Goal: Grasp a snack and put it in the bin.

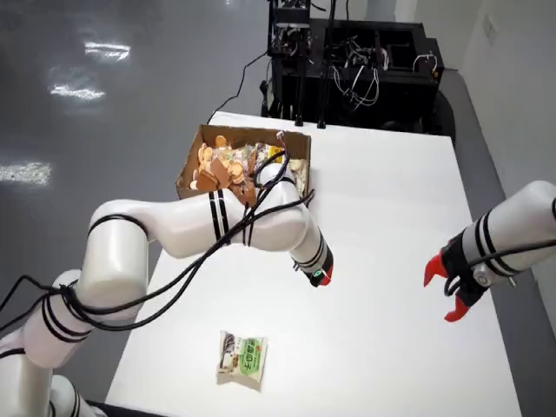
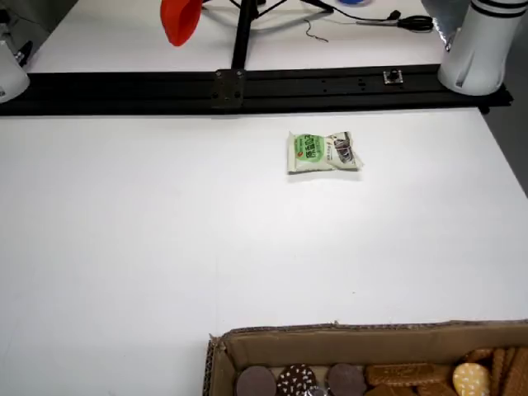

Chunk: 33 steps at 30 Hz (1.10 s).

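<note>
**Snack packet alone on table, working gripper hidden**

Grey glossy flooring surrounds a white table (image 1: 391, 261) in the view from behind the arms. A cardboard box (image 1: 193, 169) filled with biscuits and wrapped snacks stands at the table's far left part. The white working arm (image 1: 217, 228) reaches across in front of the box; its wrist ends near a green light at mid-table, and the gripper itself is not discernible, so I cannot tell how the jaws stand. A green-and-white snack packet (image 1: 241, 358) lies flat near the table's near edge, well apart from the arm and the box. At right, a second arm carries an orange-fingered gripper (image 1: 447, 291) above the table.

White tabletop fills the view facing the arms. The snack packet (image 2: 323, 153) lies flat near a black rail (image 2: 124, 82). The cardboard box (image 2: 371, 338) shows at the bottom edge, biscuits inside. An orange fingertip (image 2: 180, 21) shows at top.
</note>
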Motion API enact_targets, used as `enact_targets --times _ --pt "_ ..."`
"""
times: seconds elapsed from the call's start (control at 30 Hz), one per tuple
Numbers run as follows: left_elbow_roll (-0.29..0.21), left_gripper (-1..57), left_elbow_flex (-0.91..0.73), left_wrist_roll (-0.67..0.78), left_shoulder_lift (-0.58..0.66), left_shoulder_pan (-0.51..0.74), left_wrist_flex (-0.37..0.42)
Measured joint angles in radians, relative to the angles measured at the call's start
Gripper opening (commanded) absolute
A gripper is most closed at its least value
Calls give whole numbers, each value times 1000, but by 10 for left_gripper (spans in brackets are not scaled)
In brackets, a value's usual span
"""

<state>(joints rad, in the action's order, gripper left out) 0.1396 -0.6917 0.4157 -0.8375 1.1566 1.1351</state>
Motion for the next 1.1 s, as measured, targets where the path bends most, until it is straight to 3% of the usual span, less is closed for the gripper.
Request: enact_targets --times 0.9,1.1 --pt "-1 -4 3 -32 -2 -1 14" --pt "1 -4 3 22 -2 -13 47"
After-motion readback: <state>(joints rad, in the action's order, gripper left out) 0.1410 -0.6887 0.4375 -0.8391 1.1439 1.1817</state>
